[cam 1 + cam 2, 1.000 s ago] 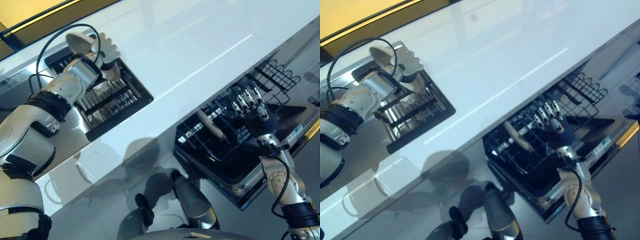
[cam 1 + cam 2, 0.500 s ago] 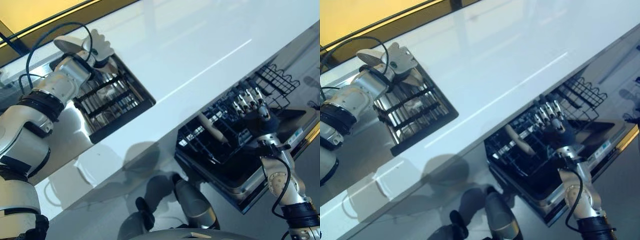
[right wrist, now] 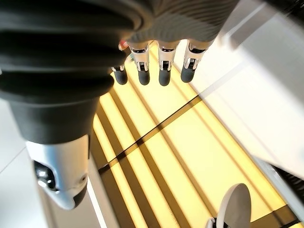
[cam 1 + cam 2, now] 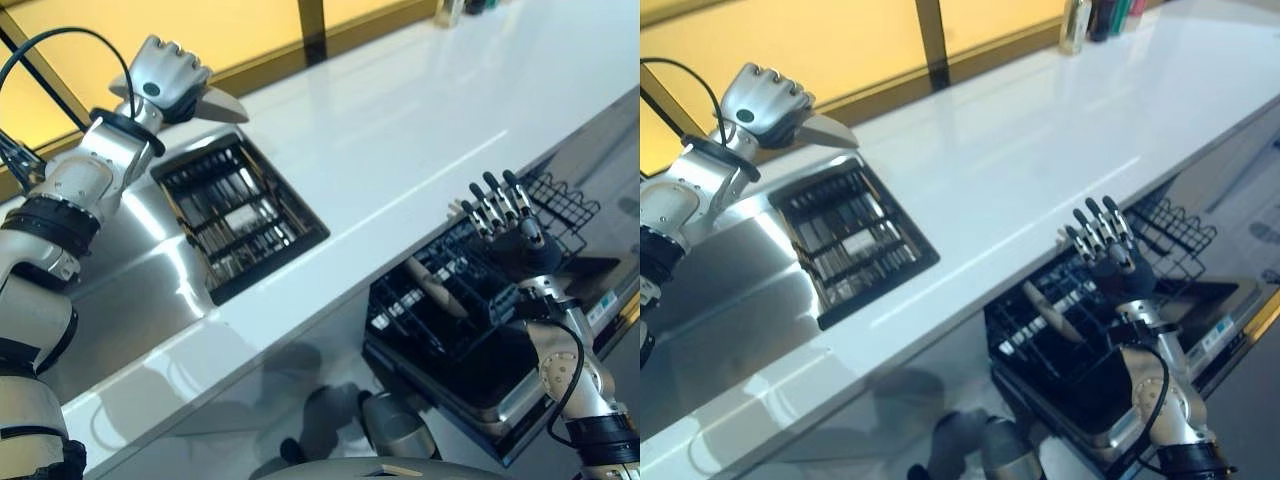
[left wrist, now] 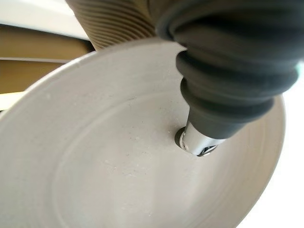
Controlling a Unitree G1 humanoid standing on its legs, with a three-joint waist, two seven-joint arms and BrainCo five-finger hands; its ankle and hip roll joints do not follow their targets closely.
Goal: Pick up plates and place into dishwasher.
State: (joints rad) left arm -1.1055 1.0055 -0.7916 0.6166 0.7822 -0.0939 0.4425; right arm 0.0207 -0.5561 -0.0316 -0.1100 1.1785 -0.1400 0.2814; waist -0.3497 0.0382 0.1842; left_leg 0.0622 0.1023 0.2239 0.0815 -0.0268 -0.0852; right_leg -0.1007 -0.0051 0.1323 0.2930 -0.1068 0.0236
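Note:
My left hand point(image 4: 165, 75) is raised above the far end of the sink, shut on a pale grey plate point(image 4: 222, 106) that sticks out toward the counter. In the left wrist view the plate's face point(image 5: 118, 166) is very close, with my thumb point(image 5: 199, 140) pressed on it. Below the hand, a black dish rack point(image 4: 240, 215) sits in the sink. My right hand point(image 4: 505, 215) hangs open, fingers straight point(image 3: 152, 71), over the dishwasher's pulled-out black wire rack point(image 4: 450, 315). A pale plate point(image 4: 435, 285) stands tilted in that rack.
A long white counter point(image 4: 400, 130) runs between the steel sink point(image 4: 130, 280) and the dishwasher below its front edge. A smaller wire basket point(image 4: 560, 205) lies past my right hand. Bottles point(image 4: 1095, 15) stand at the counter's far end against a yellow wall.
The whole picture has shifted, so the camera moved. My left hand has lifted the plate up and clear of the sink rack. My right hand stays open over the dishwasher rack.

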